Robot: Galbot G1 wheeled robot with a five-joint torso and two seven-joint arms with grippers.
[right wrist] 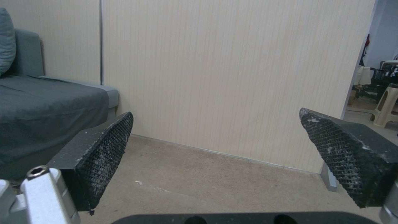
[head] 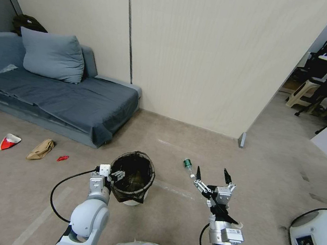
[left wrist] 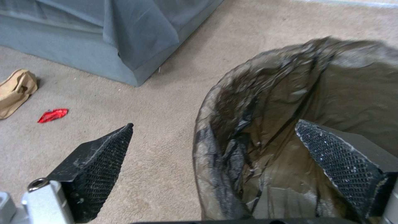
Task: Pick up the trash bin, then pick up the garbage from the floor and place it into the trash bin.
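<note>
Unmarked, trash bin [head: 132,175] astride left pincer's [head: 118,174] spread fingers

A white bin [head: 131,200] with a black bag [head: 133,171] inside. On the tan floor [head: 168,144]: a small green bottle [head: 186,163], a brown paper bag [head: 41,149], a red wrapper [head: 62,158], a red-and-white wrapper [head: 10,141]. A grey-blue sofa [head: 71,103] against a cream wall [head: 208,51]; black finger pads [left wrist: 97,165] with a criss-cross pattern.

Bare carpet [head: 193,144] lies open from 11 to 2 o'clock. Sofa [head: 72,99] blocks 10 o'clock, wall panel [head: 191,52] closes 12, white robot base [head: 318,242] crowds 3.
</note>
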